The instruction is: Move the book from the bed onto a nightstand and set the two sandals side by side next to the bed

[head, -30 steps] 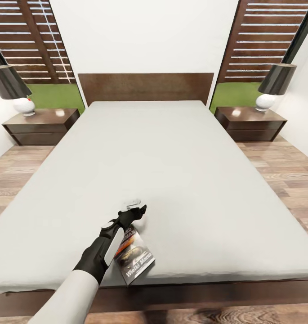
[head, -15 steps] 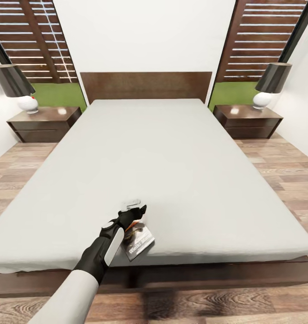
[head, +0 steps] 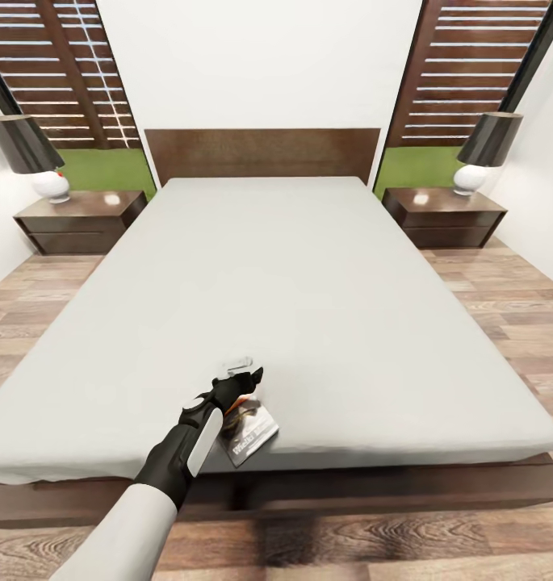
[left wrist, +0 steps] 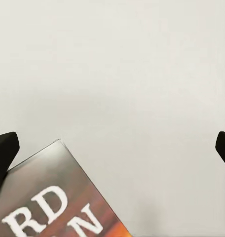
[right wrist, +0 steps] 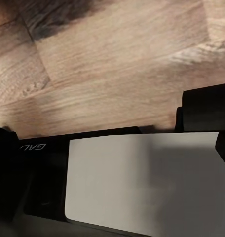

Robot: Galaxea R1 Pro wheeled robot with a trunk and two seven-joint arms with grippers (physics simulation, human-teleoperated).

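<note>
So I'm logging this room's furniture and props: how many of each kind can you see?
Bed: 1
Nightstands: 2
Lamps: 2
Book: 1
Total: 6

The left arm has a smooth white forearm shell, then a matt black wrist part with a narrow white panel along it, and it ends in the small black left claw [head: 245, 376] with a pale grey block on top. In the left wrist view, the two black fingertips [left wrist: 4, 148] are blunt and dark. The right wrist view shows a black body part with faint grey letters "GAL" beside a flat white rounded panel.
</note>
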